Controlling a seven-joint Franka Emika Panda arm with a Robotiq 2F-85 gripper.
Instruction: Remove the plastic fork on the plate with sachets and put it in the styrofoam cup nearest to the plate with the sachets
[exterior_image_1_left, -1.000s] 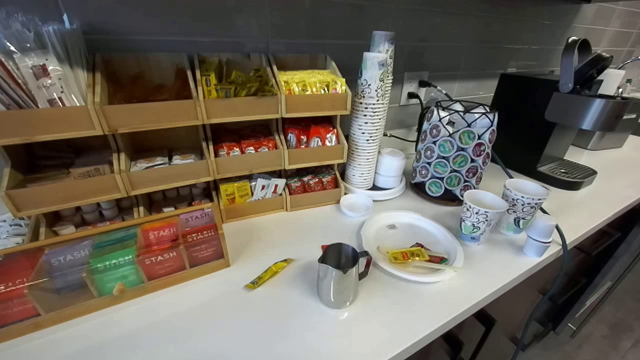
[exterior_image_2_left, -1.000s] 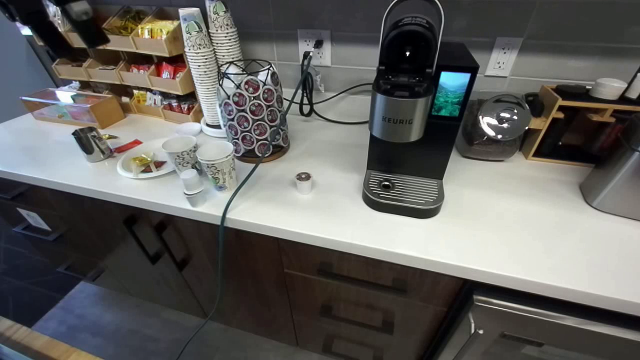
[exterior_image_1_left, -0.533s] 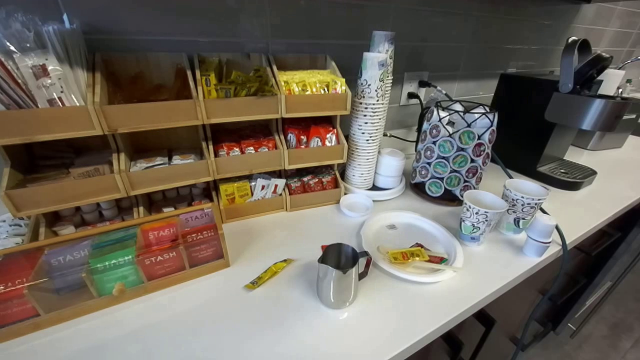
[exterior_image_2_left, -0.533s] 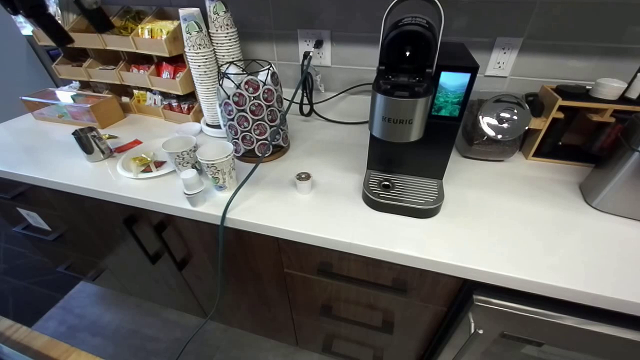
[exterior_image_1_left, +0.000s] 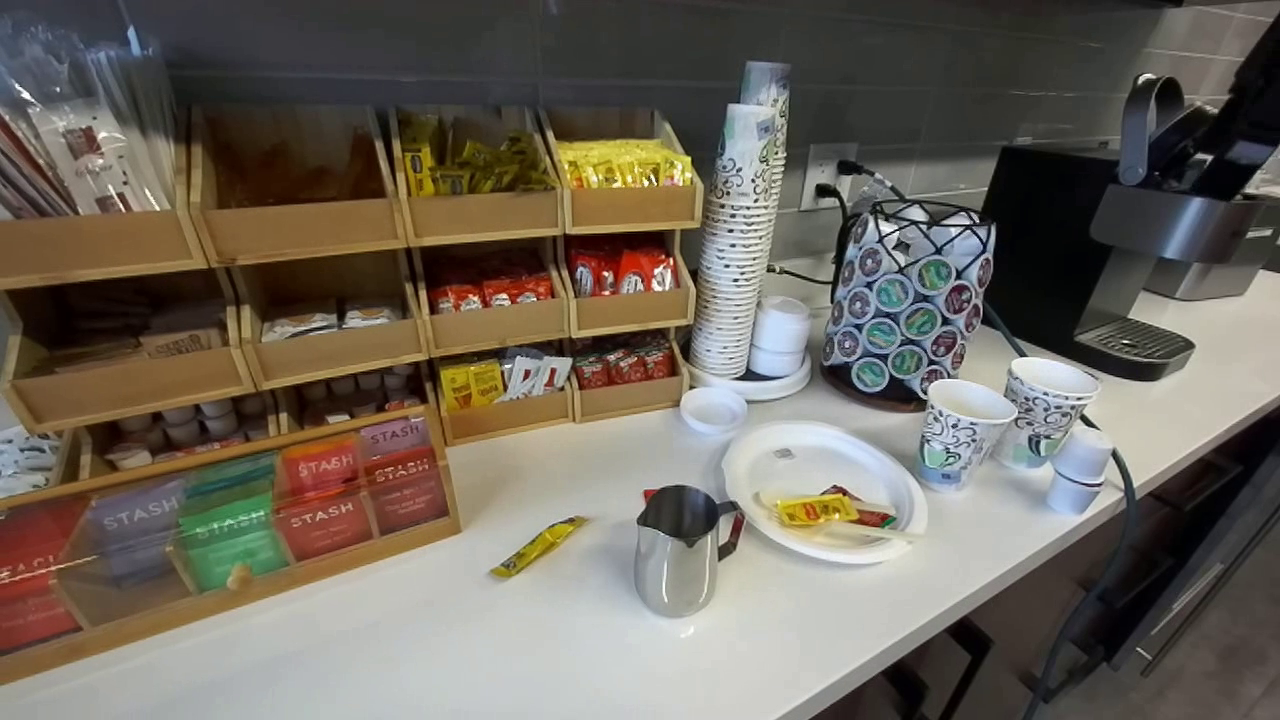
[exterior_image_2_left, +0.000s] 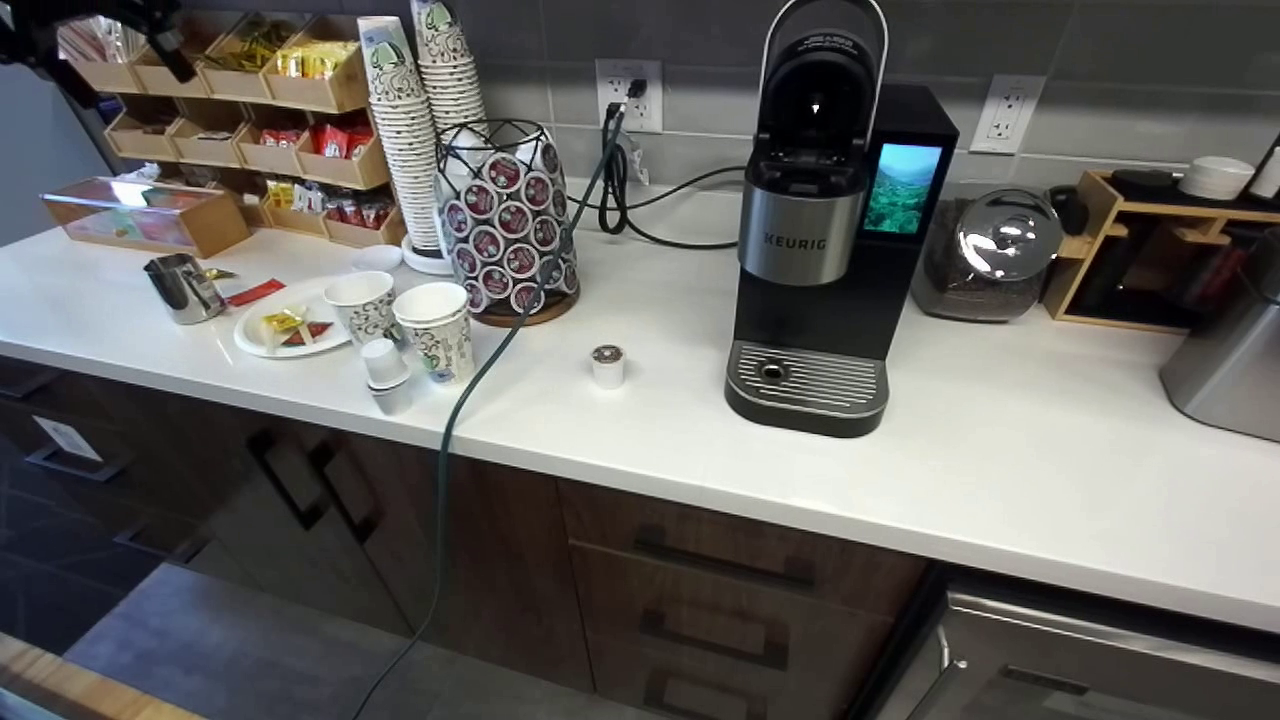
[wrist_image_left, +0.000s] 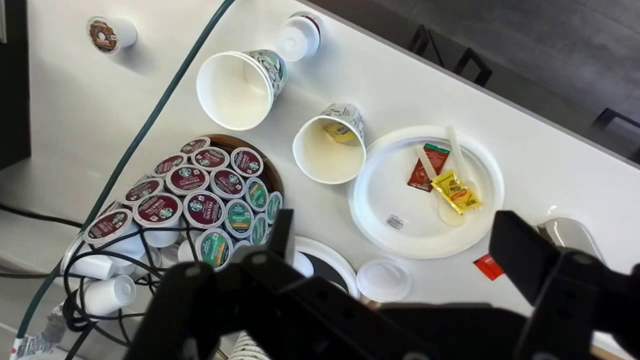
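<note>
Plastic fork (wrist_image_left: 457, 151) on plate (wrist_image_left: 385, 192) with sachets (wrist_image_left: 455, 192), hand (wrist_image_left: 397, 237) well apart, fingers (wrist_image_left: 522, 252) spread

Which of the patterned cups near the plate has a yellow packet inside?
The single cup nearest to the plate: in the wrist view, a yellow packet shows inside it. The nested cups, farther from the plate, show none.

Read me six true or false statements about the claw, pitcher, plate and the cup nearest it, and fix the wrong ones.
1. The claw is open. True.
2. The plate lies between the pitcher and the nearest cup. True.
3. The claw grips the pitcher. False: it grips nothing.
4. The nearest cup is empty. False: it holds a yellow sachet.
5. The plate holds a red sachet. True.
6. The pitcher lies on its side. False: it stands upright.
</note>
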